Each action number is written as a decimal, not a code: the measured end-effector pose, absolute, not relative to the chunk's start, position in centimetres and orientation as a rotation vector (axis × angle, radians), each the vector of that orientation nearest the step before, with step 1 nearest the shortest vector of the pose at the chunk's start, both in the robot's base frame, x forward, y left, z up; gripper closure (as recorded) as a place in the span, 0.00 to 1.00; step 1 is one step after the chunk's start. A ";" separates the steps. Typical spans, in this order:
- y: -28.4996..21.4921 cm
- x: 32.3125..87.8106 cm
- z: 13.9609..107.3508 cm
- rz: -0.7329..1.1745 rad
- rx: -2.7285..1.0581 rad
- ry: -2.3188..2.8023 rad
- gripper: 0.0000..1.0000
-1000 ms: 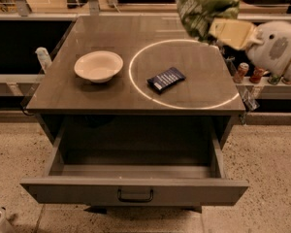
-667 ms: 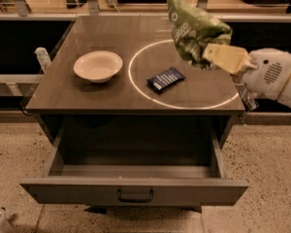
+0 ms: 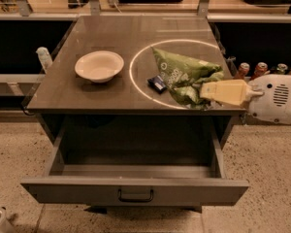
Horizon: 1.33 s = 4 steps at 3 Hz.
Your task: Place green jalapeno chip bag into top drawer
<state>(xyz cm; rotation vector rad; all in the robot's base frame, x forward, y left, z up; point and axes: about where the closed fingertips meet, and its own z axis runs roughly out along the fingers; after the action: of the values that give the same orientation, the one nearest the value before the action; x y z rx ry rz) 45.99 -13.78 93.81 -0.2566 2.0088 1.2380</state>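
Observation:
The green jalapeno chip bag (image 3: pixel 183 74) is a crumpled light-green foil bag, held over the right front part of the counter top (image 3: pixel 111 38). My gripper (image 3: pixel 206 92) comes in from the right with cream fingers (image 3: pixel 228 91) shut on the bag's lower right end. The bag covers most of a small dark-blue flat packet (image 3: pixel 157 83). The top drawer (image 3: pixel 136 191) is pulled open below the counter, grey, with a dark bar handle at its centre, and its inside looks bare.
A white bowl (image 3: pixel 99 66) sits on the left of the counter. A white ring is marked on the counter top. Several drink cans stand on a shelf at the right behind my arm. A small white bottle (image 3: pixel 43 57) is at the left edge.
My gripper has carried the bag down and forward, from high above the counter's back right to low over its front right, now covering part of the blue packet.

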 end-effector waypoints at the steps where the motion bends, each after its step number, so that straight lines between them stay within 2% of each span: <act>1: -13.8 46.0 93.8 1.237 -0.257 2.008 1.00; 2: -11.8 46.3 92.1 1.318 -0.289 2.056 1.00; 4: -6.3 46.4 84.9 1.597 -0.351 2.246 1.00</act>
<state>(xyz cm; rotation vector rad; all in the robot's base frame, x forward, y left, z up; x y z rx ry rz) 46.43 -6.33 84.89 -0.3508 2.2463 1.5967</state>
